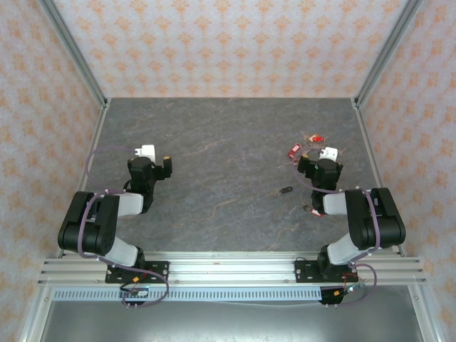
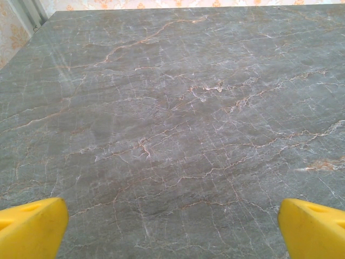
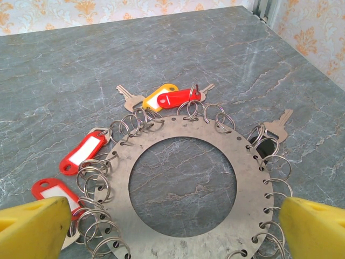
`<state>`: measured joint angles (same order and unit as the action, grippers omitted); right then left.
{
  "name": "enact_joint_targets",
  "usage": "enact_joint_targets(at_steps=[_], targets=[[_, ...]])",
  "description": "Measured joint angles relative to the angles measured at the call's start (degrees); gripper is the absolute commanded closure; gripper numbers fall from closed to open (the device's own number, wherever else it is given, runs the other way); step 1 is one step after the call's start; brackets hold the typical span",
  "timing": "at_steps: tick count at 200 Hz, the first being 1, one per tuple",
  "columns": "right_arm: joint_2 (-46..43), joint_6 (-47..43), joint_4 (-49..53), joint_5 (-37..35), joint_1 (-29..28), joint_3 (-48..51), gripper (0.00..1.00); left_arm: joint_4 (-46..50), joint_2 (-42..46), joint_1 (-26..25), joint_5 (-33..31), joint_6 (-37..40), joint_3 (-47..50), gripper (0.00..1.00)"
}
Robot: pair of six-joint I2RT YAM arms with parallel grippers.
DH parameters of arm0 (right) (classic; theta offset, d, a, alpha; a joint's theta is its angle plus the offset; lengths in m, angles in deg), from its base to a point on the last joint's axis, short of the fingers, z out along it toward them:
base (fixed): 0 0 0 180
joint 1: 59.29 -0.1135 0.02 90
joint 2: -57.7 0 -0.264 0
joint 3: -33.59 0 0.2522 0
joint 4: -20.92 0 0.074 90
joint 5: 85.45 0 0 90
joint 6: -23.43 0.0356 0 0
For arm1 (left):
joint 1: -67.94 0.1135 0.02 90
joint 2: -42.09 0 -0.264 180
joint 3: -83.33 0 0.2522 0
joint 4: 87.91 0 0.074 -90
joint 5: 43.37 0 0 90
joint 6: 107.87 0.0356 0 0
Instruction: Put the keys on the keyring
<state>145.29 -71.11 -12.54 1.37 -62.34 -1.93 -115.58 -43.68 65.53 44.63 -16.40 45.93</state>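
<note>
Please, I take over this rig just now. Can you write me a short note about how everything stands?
Left claw: open, over bare table, holding nothing.
Right claw: open, hovering over the keyring, holding nothing.
Keys with red tags lie around the keyring's rim, apparently hooked on its small loops.
One small dark item lies apart, nearer the arms; unclear what it is.
Left to do: check it, add any loose keys.

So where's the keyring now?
In the right wrist view the keyring lies flat on the right side of the table, ahead of the open right gripper, red-tagged keys along its left and far rim.
</note>
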Motion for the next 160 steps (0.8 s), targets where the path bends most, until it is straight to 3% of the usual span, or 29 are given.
enact_joint_targets(at_steps=[38,61,121,160], targets=[[-1.3,0.0,0.1,0.2,0.0,0.0,0.01,0.5,0.8,0.0,-0.4,-0.1,0.0,0.00],[-5.2,0.3,3.2,0.0,0.0,-0.1,0.01,5.3,6.6,0.0,-2.7,-1.6,-0.2,0.00],[-13.1,7.8,30.6,-2.2,0.1,-15.9,0.01,25.2,27.1,0.3,-6.2,-12.0,-6.3,0.00],[-10.9,11.9,40.7,6.3,0.8,-21.0,0.01,34.9,32.5,0.3,-4.2,-18.5,-10.3,0.00]])
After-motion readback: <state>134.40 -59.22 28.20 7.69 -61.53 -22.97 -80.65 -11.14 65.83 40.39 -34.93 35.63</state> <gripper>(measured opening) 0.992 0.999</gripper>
